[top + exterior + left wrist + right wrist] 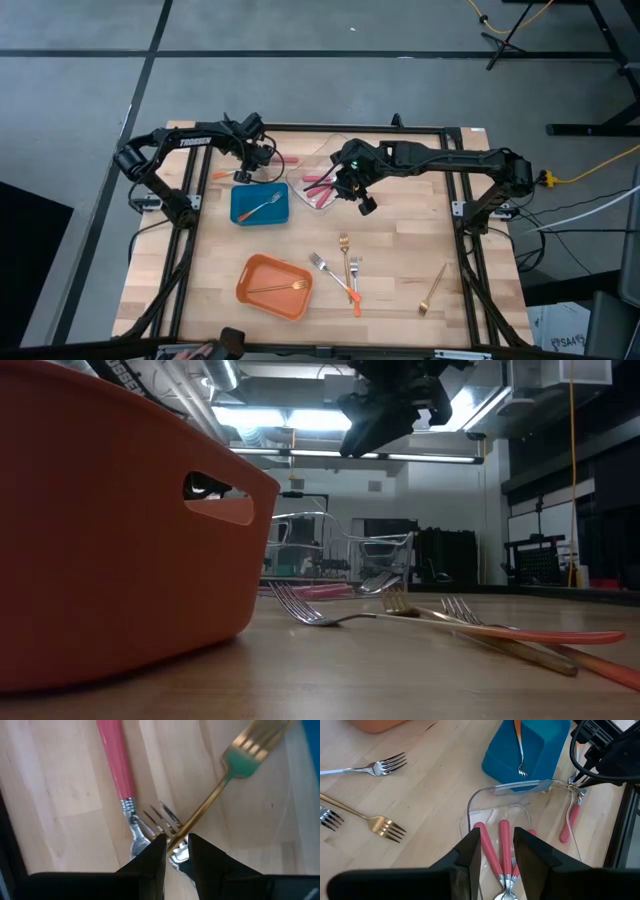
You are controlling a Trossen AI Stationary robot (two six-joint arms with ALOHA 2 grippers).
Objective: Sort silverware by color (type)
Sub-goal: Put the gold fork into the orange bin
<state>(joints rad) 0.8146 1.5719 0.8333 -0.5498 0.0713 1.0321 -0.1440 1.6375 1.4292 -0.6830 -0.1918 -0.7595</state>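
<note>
My left gripper point(177, 840) is at the table's far left, beside the blue container point(260, 203), and is part open around a gold fork point(215, 790). A red-handled spoon point(117, 765) lies on the wood right under it. My right gripper point(497, 835) hangs open above the clear container point(520, 790), which holds several red-handled spoons point(492, 855). The blue container holds one orange-handled fork point(520, 745). A gold fork point(283, 288) lies in the orange container point(250, 278). Loose forks point(345, 265) and another gold fork point(432, 290) lie on the near part of the table. My left gripper has the gold fork's thin handle point(186, 831) between its two fingers, which come steeply from above and lie across it. The fork slants away from the fingers, crossing over an orange-handled fork's tines point(162, 817). Whether its head point(255, 742) touches the table cannot be told.
The clear container point(320, 185) stands at the far middle, close to the blue one. The orange container point(110, 530) fills the low view's left, with loose forks point(400, 615) beside it. Bare wood lies at the table's right point(420, 225).
</note>
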